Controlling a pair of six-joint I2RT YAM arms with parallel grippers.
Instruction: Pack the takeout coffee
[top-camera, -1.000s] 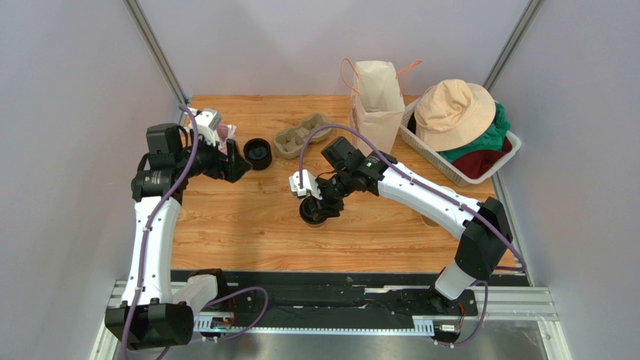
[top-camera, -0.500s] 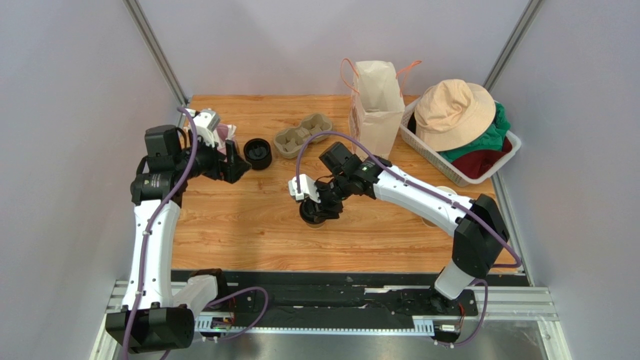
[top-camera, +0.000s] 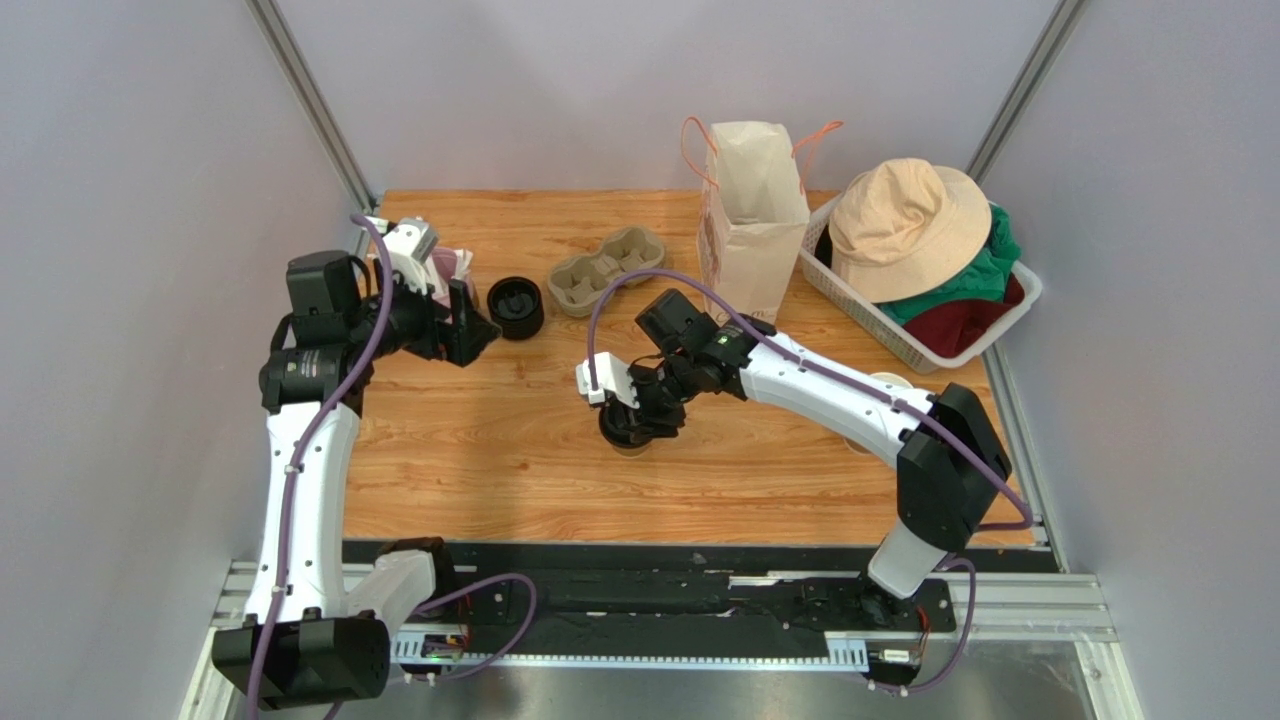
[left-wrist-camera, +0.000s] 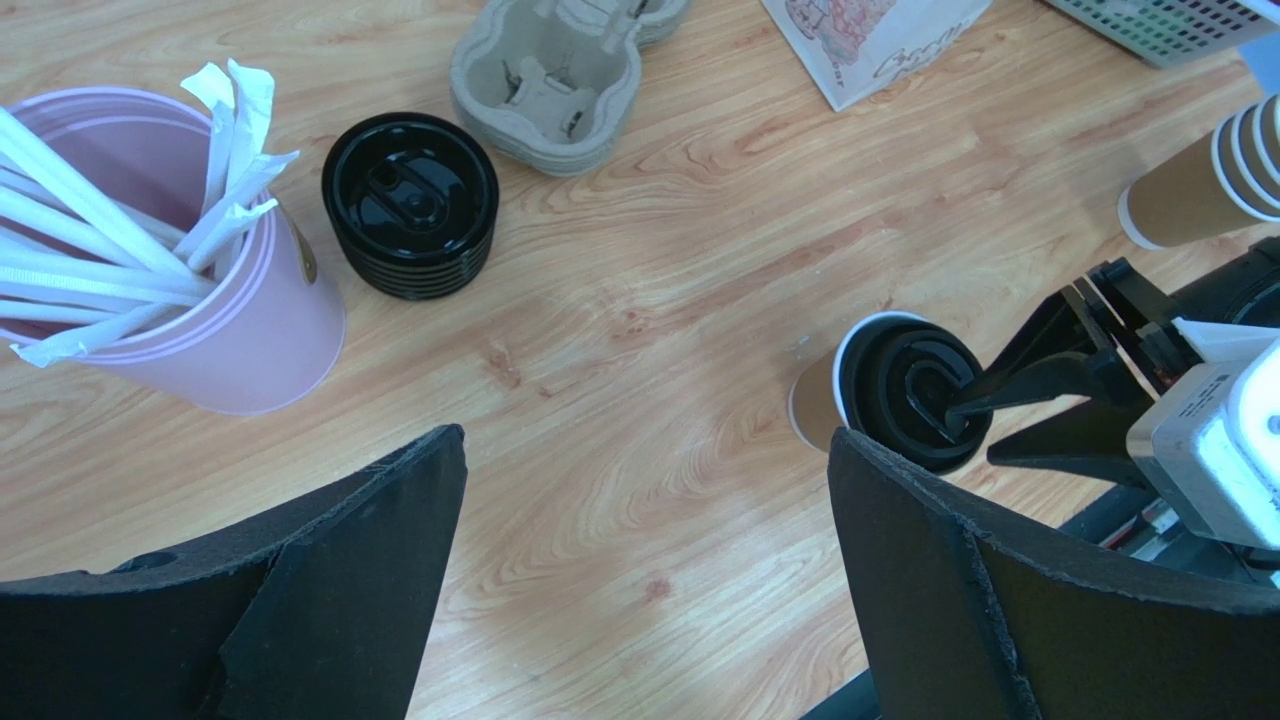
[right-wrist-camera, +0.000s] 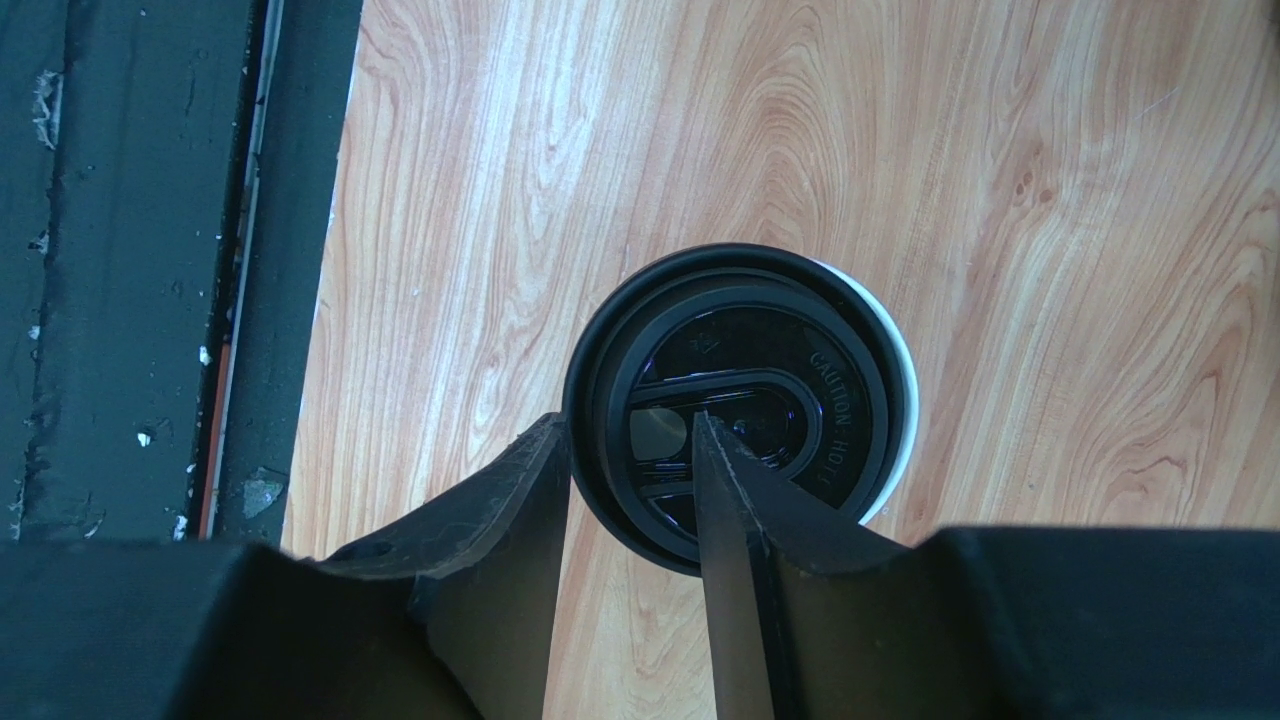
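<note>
The takeout coffee's brown paper cup (left-wrist-camera: 815, 405) stands mid-table (top-camera: 621, 435). Its black lid (right-wrist-camera: 751, 398) sits off-centre on top, so a crescent of white rim (right-wrist-camera: 899, 435) shows at one side. My right gripper (right-wrist-camera: 630, 426) is closing on the lid's edge, with one finger outside the rim and the other finger on the lid's top. In the top view the right gripper (top-camera: 631, 414) is directly over the cup. My left gripper (left-wrist-camera: 643, 438) hangs open and empty over bare wood, to the left of the cup, near the pile of lids (top-camera: 516, 306).
A pile of black lids (left-wrist-camera: 410, 203) and a pulp cup carrier (top-camera: 604, 270) lie at the back. A paper bag (top-camera: 756, 210) stands beside a basket (top-camera: 984, 338) of clothes with a hat on top. A pink cup of straws (left-wrist-camera: 226, 300) stands far left. Stacked brown cups (left-wrist-camera: 1202, 180) lie right.
My right arm has moved down slightly with the lid over the cup, and its jaws have narrowed a little. The left arm has barely moved.
</note>
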